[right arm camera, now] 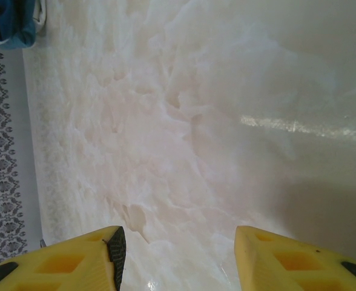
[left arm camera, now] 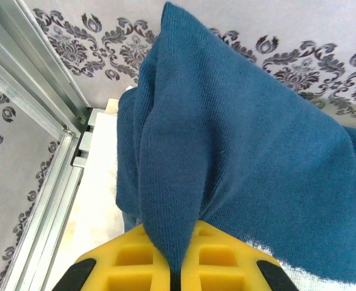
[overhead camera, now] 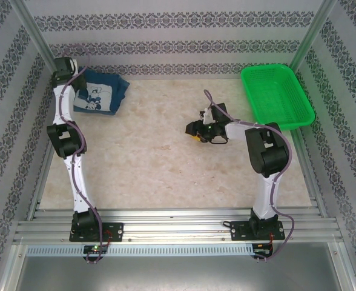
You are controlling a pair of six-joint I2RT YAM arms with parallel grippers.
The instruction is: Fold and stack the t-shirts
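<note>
The t-shirts [overhead camera: 100,92] lie as one folded pile in the far left corner of the table, the dark navy one with its white cartoon print facing up. In the left wrist view my left gripper [left arm camera: 179,267] is shut on a pinched ridge of blue shirt cloth [left arm camera: 226,139], which rises from between the yellow fingers; a white speckled print edge shows at the lower right. Whether this cloth is the navy or the teal-blue shirt I cannot tell. My right gripper [overhead camera: 193,128] [right arm camera: 178,254] hangs open over the bare middle of the table, with nothing between its fingers.
A green mesh basket [overhead camera: 278,94] stands at the far right, flat on the table. Aluminium frame posts [left arm camera: 39,115] and patterned walls close in right behind the pile. A corner of blue cloth [right arm camera: 8,24] shows far off in the right wrist view.
</note>
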